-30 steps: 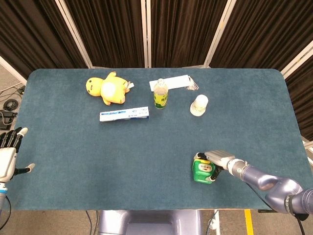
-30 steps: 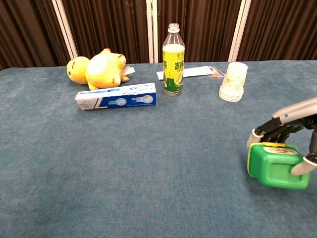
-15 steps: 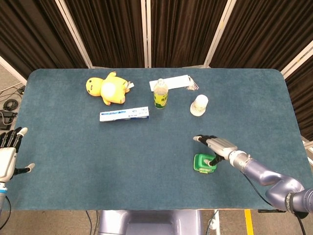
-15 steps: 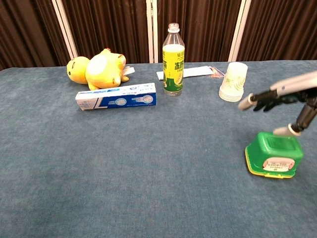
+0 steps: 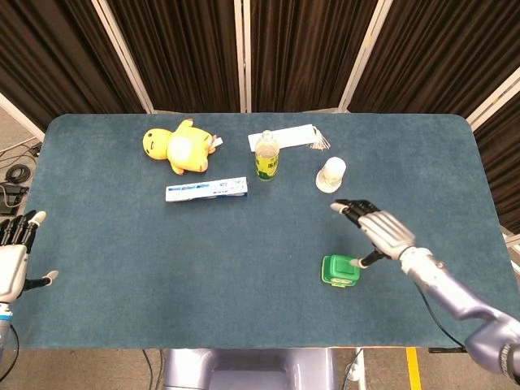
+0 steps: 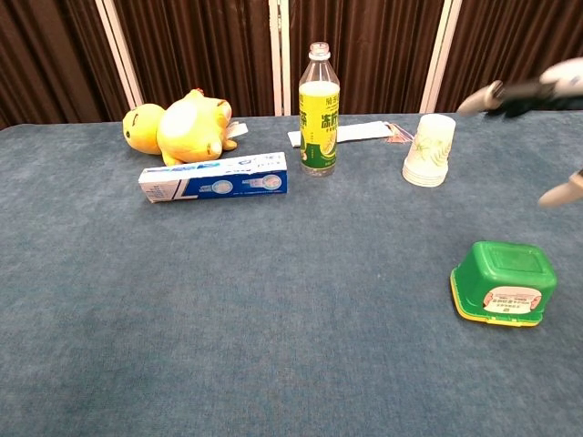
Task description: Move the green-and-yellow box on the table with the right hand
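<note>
The green-and-yellow box stands on the table at the front right, green side up with a label facing the front. My right hand hovers above and just right of the box, fingers spread and holding nothing, clear of the box. In the chest view only its fingertips show at the right edge. My left hand hangs open off the table's left edge, empty.
A yellow plush toy, a toothpaste box, a yellow-labelled bottle, a stack of paper cups and a white packet lie across the far half of the table.
My right hand let go of the box, which tipped upright onto the table, then the hand opened and rose up and away from it. The left hand stayed still.
</note>
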